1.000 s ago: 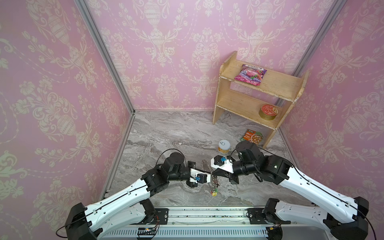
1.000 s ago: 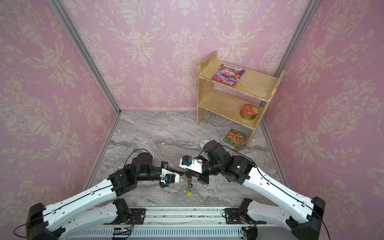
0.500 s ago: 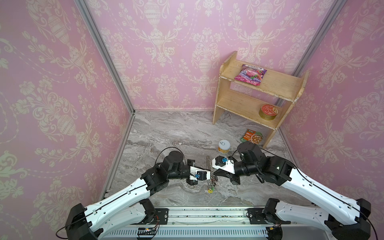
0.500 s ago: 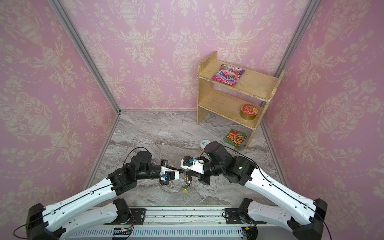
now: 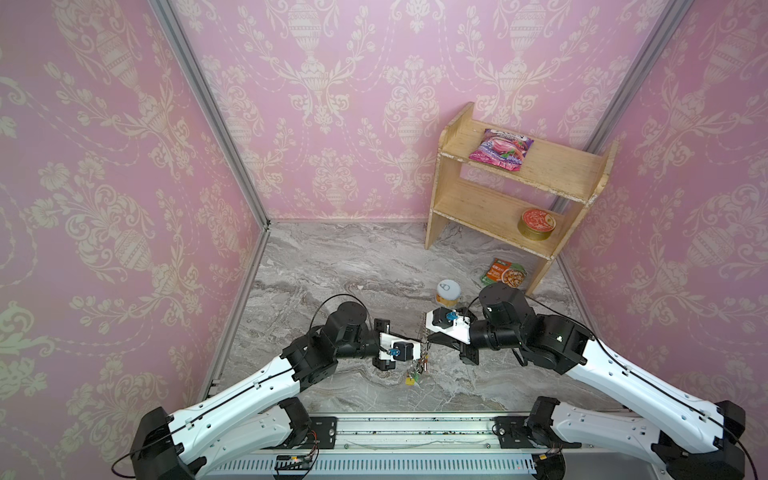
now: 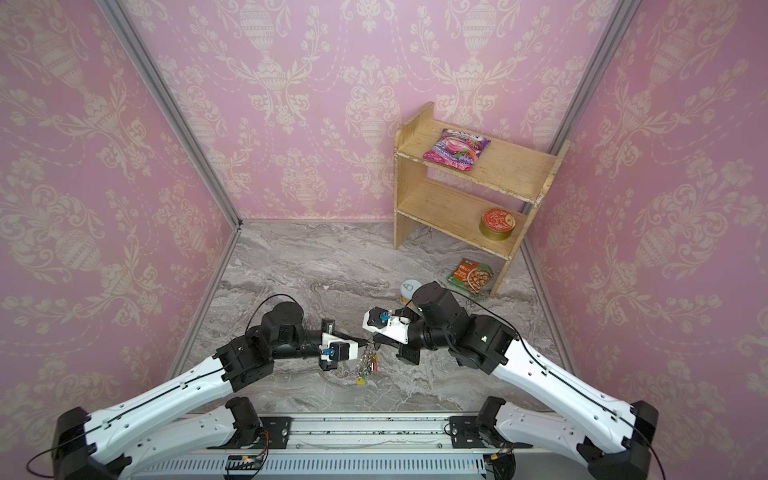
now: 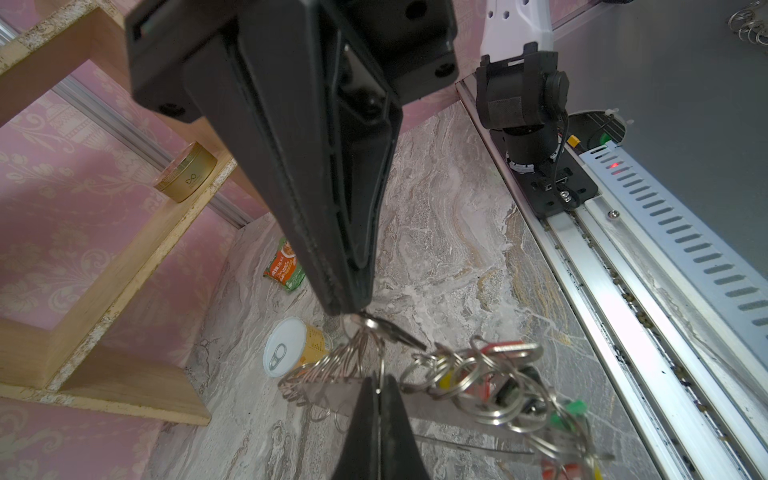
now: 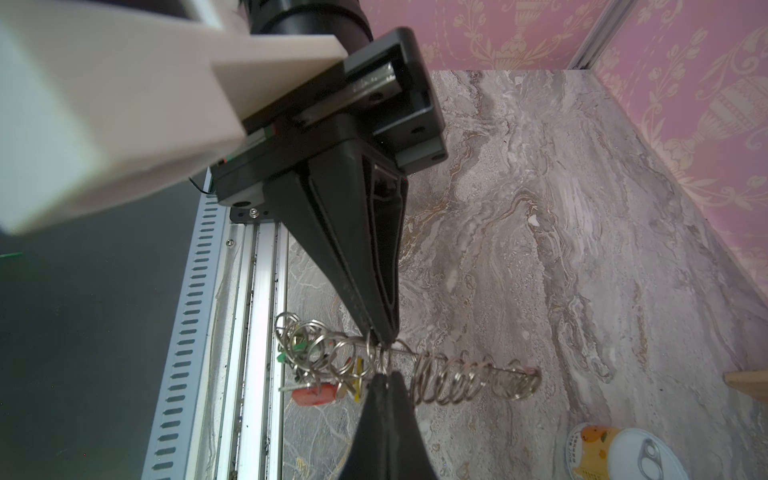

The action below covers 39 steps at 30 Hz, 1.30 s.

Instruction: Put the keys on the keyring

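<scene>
Keyring (image 5: 419,362) hangs well above the marble bench (image 5: 353,270), near its front edge, pinched between the two arms. Both top views show its bunch of silvery rings drooping below the meeting fingertips, with red, yellow and green tags (image 5: 411,378) lowest. A row of linked rings (image 8: 469,380) runs sideways from the bunch in the right wrist view. Among the rings in the left wrist view sits what looks like a small black key (image 7: 511,390); whether it is threaded on I cannot tell.

Left end effector (image 7: 378,388) is clenched on a thin ring of the bunch, jaws together. Right end effector (image 8: 384,378) is likewise clenched on a ring, its tips almost touching those of the left.

Behind them a can (image 5: 449,291) with a pull-tab lid stands on the bench. Farther back a green-orange packet (image 5: 503,274) lies beside the foot of a wooden shelf (image 5: 457,208). The shelf bears a round tin (image 5: 537,223) below and a pink packet (image 5: 500,154) on top.
</scene>
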Each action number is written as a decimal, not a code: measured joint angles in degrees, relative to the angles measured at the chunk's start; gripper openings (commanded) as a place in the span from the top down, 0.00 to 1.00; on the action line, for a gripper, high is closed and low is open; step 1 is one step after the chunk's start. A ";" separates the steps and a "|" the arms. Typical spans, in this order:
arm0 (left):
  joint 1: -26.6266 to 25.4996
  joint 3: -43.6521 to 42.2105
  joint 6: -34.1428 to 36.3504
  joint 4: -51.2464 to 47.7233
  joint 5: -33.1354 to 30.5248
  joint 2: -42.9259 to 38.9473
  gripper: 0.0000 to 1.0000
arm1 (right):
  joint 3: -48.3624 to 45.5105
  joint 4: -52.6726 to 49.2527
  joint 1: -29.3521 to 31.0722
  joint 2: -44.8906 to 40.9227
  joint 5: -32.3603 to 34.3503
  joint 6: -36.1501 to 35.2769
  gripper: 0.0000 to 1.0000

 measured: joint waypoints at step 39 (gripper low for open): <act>0.00 0.00 -0.22 -1.38 0.66 -0.04 1.00 | 0.04 -0.35 -0.07 1.64 -4.37 -0.07 1.00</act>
